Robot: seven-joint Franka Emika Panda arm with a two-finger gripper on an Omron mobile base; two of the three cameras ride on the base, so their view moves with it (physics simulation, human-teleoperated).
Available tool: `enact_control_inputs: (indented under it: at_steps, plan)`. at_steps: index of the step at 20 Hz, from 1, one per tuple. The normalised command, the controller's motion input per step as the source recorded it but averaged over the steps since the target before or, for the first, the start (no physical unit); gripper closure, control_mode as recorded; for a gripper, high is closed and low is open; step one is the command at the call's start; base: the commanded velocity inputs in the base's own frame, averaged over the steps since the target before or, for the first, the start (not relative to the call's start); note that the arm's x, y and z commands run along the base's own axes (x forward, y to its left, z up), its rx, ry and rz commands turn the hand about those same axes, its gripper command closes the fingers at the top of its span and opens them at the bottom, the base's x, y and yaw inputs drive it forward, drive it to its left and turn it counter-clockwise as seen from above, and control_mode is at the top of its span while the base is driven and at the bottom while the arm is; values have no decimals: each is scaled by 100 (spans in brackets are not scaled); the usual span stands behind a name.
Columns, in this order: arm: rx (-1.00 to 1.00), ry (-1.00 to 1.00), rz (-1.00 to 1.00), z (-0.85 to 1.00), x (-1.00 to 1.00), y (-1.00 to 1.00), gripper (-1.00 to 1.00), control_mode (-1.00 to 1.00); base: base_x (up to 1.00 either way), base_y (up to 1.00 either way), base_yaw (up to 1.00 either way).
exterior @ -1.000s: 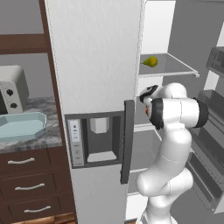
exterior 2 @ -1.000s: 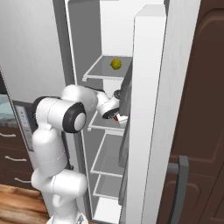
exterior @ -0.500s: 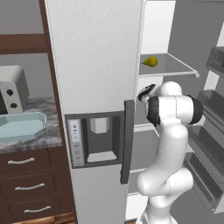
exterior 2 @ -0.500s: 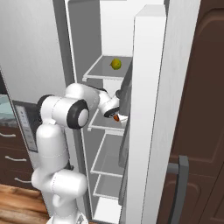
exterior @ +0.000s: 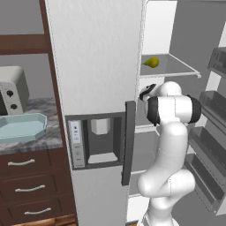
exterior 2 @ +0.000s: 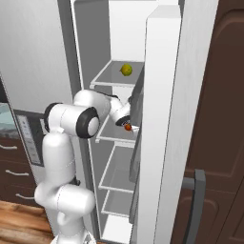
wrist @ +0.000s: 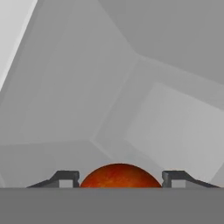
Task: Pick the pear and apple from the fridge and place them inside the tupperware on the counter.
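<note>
- Two-finger dark-tipped gripper (wrist: pixel 119 179) inside the open white-grey fridge (exterior 2: pixel 167 95), over its middle shelf; fingertips sit on either side of the small round red-orange apple (wrist: pixel 119 176), apparently clamped on it.
- Small yellow-green pear (exterior 2: pixel 126 70) rests on the upper shelf.
- Shallow pale blue octagonal tupperware tray (exterior: pixel 22 126) sits on the grey marbled counter (exterior: pixel 31 143).

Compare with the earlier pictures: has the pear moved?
No. The pear sits at the same spot on the upper fridge shelf.
</note>
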Motion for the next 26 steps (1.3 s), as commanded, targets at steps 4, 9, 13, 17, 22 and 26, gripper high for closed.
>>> enact_control_inputs:
  at_steps: [4, 9, 13, 17, 22, 26]
  plan:
    - [0, -1, 0, -24, -18, 4, 100, -100, 0, 0, 0]
    - [2, -40, -4, -2, -79, 1, 100, -100, 0, 0, 0]
    - [1, -29, -15, 16, -99, 0, 100, -100, 0, 0, 0]
    - [0, 0, -16, 66, -73, 10, 100, -100, 0, 0, 0]
    - [-2, 16, -9, 91, -61, 8, 100, -100, 0, 0, 0]
    - [0, 18, -2, 85, -68, 0, 100, -100, 0, 0, 0]
